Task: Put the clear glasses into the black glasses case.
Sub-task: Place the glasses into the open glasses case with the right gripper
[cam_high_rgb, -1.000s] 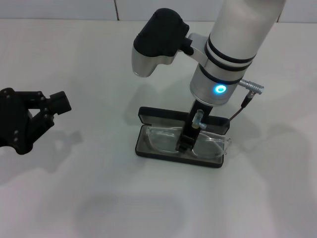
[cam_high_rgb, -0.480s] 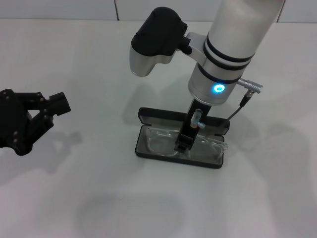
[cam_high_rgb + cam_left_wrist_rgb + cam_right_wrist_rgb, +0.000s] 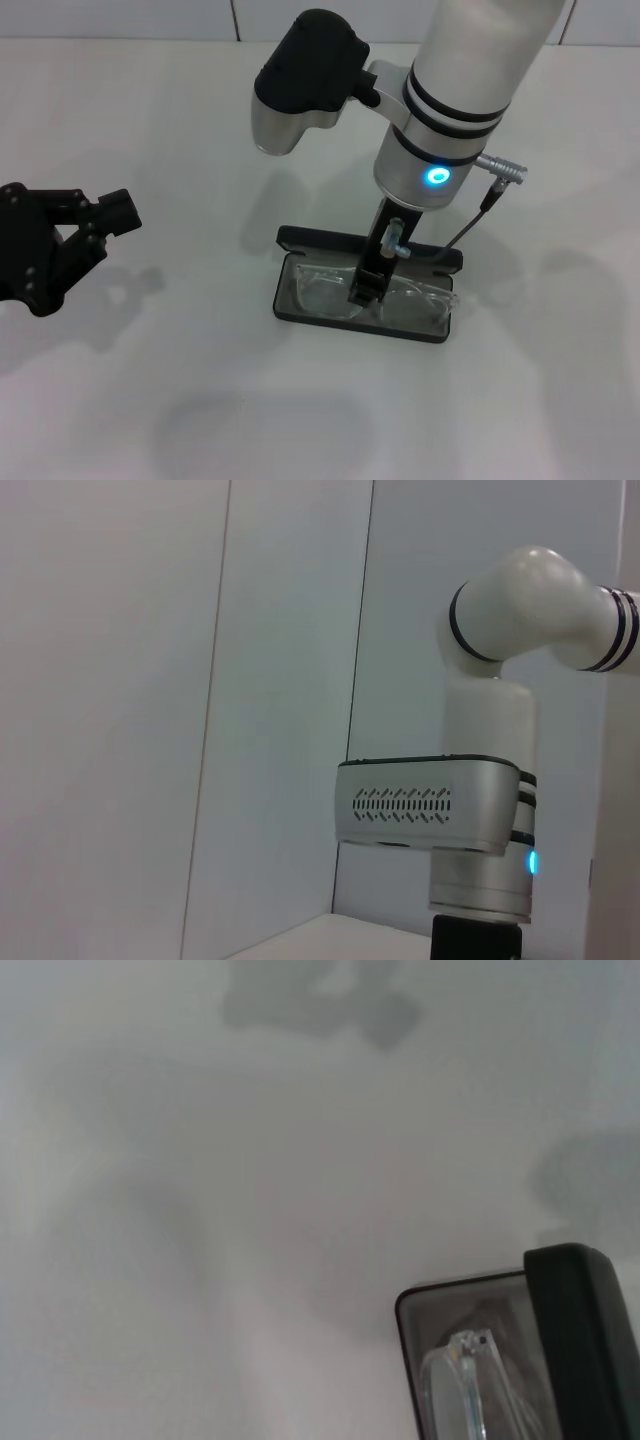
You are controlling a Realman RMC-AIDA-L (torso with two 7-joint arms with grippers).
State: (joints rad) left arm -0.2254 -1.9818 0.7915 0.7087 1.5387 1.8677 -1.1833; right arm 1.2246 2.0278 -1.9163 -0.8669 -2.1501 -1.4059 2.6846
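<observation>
Since a second ago the right claw (image 3: 366,290) has risen slightly, pinching the clear glasses (image 3: 400,297) directly beneath it inside the open black glasses case (image 3: 330,312) on the bench (image 3: 200,400), so only release remains; the spread left claw (image 3: 95,222) idles well aside.

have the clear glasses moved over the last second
Yes. The clear glasses, whose right end hung past the black glasses case, have slid left and now lie within its tray under the right end effector.
</observation>
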